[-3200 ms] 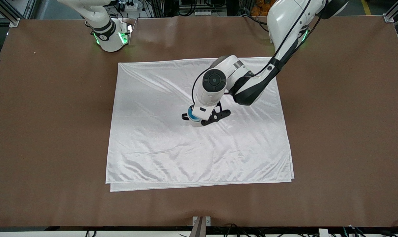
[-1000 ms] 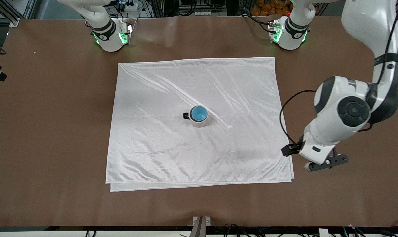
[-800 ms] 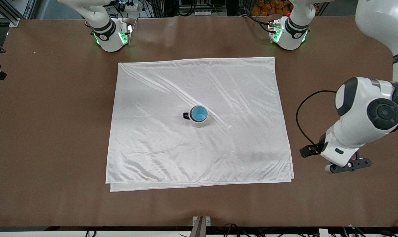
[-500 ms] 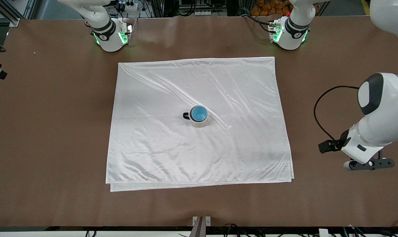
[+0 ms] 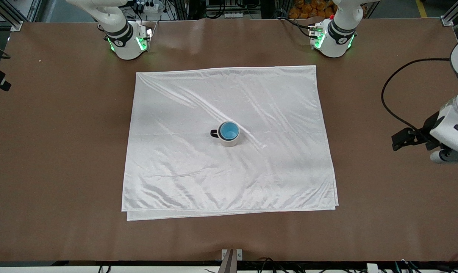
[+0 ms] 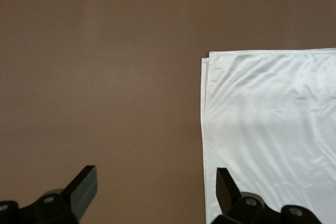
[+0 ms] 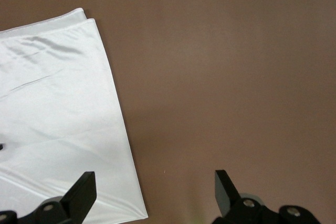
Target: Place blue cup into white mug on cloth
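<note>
The blue cup [image 5: 229, 131] sits upright inside the white mug [image 5: 229, 142], whose black handle points toward the right arm's end. The mug stands near the middle of the white cloth [image 5: 175, 170]. My left gripper [image 5: 453, 156] is open and empty, up over bare table past the cloth's edge at the left arm's end. Its wrist view shows the open gripper [image 6: 156, 179] beside a doubled edge of the cloth [image 6: 273, 129]. My right gripper [image 7: 152, 182] is open and empty over bare table beside the cloth [image 7: 52, 103]. The cup shows in neither wrist view, and of the mug only the handle's tip shows in the right one.
The brown table [image 5: 54, 151] surrounds the cloth on all sides. The two arm bases [image 5: 126, 41] [image 5: 333, 38] stand along the edge of the table farthest from the front camera. A small metal bracket [image 5: 232, 254] sits at the nearest table edge.
My left gripper was down at the mug with the blue cup; it has let go and swung off the cloth to the left arm's end. The cup stays in the mug.
</note>
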Robot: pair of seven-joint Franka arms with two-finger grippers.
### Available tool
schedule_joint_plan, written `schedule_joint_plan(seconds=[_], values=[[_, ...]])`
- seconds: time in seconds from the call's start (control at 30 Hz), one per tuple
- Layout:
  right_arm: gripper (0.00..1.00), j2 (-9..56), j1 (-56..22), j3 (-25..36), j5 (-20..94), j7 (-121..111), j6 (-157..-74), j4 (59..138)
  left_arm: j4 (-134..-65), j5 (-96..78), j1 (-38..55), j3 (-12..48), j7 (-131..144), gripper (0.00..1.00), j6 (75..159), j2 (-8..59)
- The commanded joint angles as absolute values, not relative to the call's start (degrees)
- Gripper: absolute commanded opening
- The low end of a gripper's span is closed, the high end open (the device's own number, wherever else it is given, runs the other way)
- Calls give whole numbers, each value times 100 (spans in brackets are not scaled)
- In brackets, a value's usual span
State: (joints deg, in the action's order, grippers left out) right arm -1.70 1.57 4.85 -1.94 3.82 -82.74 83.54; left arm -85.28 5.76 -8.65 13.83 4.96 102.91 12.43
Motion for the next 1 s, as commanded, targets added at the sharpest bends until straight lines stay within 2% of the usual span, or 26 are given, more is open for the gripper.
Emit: schedule_joint_plan(seconds=[0.0,0.23,0.5,0.97], values=[[100,-211,149,483,-132,290,-8227,8306,-9105,413,-791,1283,396,100,10301,642],[100,-211,149,483,-149,281,-8227,8297,-9404,396,-800,1274,369,100,10134,124],[100,-202,141,466,-167,299,-8227,8271,-9404,-26,-791,1011,159,100,9484,-334],[100,-176,141,466,-184,290,-8227,8165,-9387,-369,-967,949,-228,100,8913,-527]])
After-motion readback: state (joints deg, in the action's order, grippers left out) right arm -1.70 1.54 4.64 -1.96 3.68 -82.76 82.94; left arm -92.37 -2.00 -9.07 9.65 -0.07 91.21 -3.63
